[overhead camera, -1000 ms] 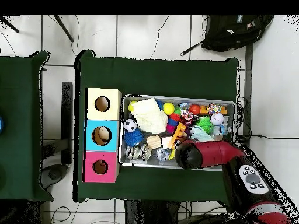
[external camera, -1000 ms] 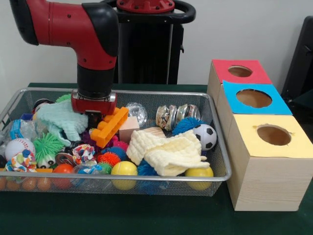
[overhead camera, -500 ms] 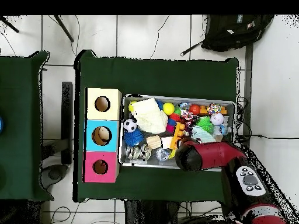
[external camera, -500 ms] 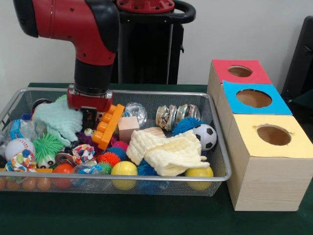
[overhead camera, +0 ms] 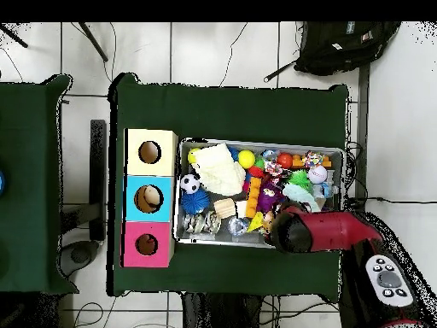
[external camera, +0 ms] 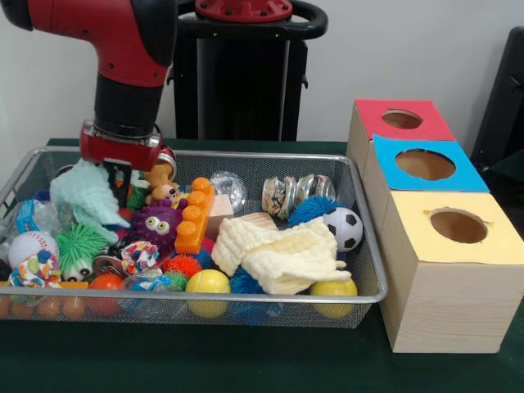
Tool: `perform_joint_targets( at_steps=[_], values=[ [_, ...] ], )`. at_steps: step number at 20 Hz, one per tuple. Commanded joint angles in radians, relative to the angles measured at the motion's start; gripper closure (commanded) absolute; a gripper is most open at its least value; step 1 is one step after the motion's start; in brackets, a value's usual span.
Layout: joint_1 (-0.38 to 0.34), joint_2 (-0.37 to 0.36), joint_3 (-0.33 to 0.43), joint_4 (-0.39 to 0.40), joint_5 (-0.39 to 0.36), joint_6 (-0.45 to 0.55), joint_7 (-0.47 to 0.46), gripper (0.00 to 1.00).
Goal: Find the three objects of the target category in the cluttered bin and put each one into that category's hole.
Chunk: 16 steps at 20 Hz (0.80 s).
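The bin (external camera: 360, 214) sits on the green table, w/ the three-hole box (external camera: 442, 237) just beside its end. The gripper (external camera: 121, 176) hangs over the bin's far side, opposite end from the box, above a mint cloth (external camera: 86, 196); jaw state can't be told (fingers hidden in clutter). A small tan-and-orange figure (external camera: 161, 185) lies just beside the gripper, toward the box, touching a purple googly-eyed toy (external camera: 155, 225) and an orange brick (external camera: 195, 217). Soccer ball (external camera: 344, 228) rests at the box end.
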Motion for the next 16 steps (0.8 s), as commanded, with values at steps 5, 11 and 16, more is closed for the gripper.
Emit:
perform_joint_targets(
  at_steps=[5,11,16],
  values=[
    [-0.046,-0.001,-0.017,-0.007,-0.06,0.106,-0.084,1.0],
    [-0.05,0.021,-0.023,-0.014,-0.075,0.076,-0.077,1.0],
    [-0.055,0.014,-0.025,-0.003,-0.078,0.073,-0.075,1.0]
  ],
)
